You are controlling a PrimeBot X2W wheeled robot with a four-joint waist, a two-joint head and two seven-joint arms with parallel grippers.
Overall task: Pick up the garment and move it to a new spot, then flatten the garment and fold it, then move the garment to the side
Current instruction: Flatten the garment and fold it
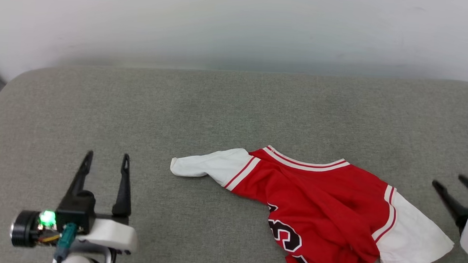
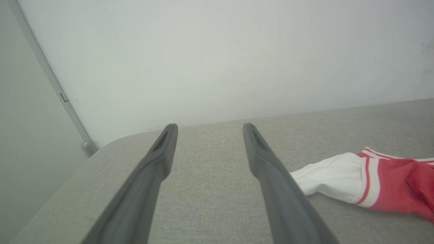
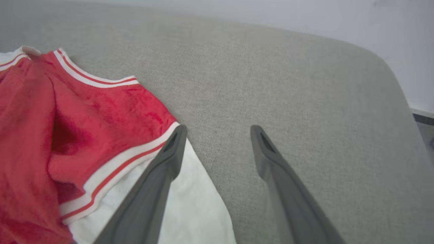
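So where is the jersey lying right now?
In the head view the garment lies rumpled on the grey cushion, right of centre toward the near edge, one white sleeve beside the open right gripper.

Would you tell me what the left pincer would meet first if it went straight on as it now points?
Probably nothing soon: the left pincer points over the grey cushion toward the white wall, with the garment off to its right. Cushion or wall first is unclear.
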